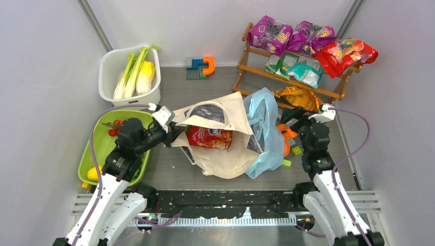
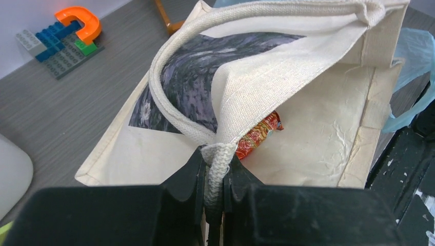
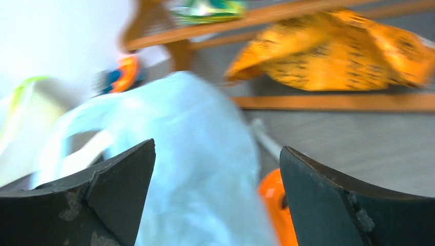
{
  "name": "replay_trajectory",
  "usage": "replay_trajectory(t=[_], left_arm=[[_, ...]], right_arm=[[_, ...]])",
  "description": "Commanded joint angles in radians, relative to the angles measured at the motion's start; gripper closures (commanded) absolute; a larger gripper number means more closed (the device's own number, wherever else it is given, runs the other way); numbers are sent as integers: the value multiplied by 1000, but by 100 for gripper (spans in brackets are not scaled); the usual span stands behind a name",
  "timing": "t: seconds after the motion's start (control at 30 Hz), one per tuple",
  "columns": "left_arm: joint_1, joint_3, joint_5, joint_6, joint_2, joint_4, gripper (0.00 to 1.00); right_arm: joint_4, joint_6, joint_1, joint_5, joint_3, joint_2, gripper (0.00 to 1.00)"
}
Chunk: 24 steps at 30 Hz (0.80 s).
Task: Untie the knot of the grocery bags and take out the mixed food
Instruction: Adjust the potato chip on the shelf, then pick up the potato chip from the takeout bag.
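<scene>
Top camera looks down; left wrist camera closely faces the tote point(image 2: 318, 133).

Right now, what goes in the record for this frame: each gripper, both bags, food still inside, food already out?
left gripper: shut on the tote handle
right gripper: open, facing the light-blue bag
canvas tote: lying open, mouth held up
still inside: red snack packet in the tote
knot: none visible
already out: green-white stalks in the white tub, small fruits in the green tray
</scene>
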Motion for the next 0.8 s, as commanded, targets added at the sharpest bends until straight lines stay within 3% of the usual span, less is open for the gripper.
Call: replay_trajectory(t=[0.0, 0.2, 0.37, 0.6, 0.67, 0.77], left_arm=[[-8, -45, 34, -38, -31, 33, 100], [-8, -58, 75, -42, -68, 24, 100], [-8, -19, 136, -53, -72, -14, 100], [-8, 60, 91, -117, -52, -77, 100], [-8, 67, 88, -122, -58, -84, 100], [-7, 70, 101, -112, -68, -105, 100]], right_arm=[[-52, -90, 119, -323, 53, -181, 1], [-75, -173, 349, -482, 148, -238, 3], [-114, -276, 615, -473, 276, -140, 12], [-104, -486, 1152, -119, 411, 83, 18], [-55, -504, 1218, -71, 409, 169, 19], [68, -380, 1252, 98, 355, 297, 19]])
